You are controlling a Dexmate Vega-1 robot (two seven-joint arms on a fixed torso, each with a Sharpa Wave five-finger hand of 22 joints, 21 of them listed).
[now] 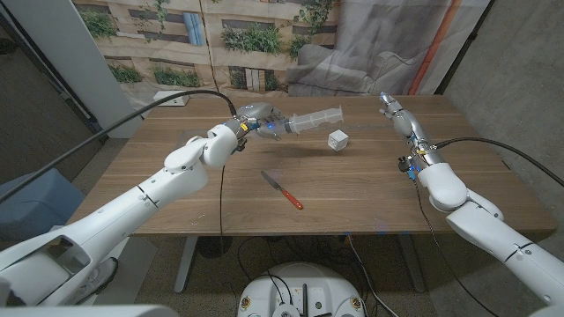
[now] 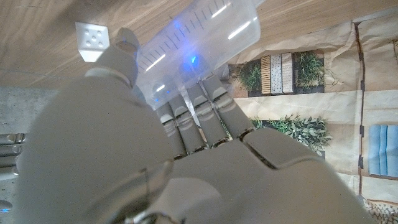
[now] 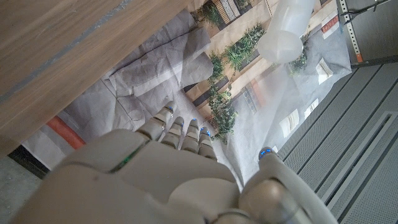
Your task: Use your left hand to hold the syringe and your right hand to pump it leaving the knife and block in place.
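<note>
Syringe [image 1: 315, 120] in left hand [image 1: 257, 123]

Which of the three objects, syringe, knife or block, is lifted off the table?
The syringe: the left hand holds it in the air. The red-handled knife and the white block both rest on the wooden table.

White arms, black cables, grey hands; fingertip lights seemingly blue.

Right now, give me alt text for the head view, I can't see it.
The left hand holds a clear syringe above a wooden table; the right hand is raised apart. A white block and red-handled knife lie below.
</note>
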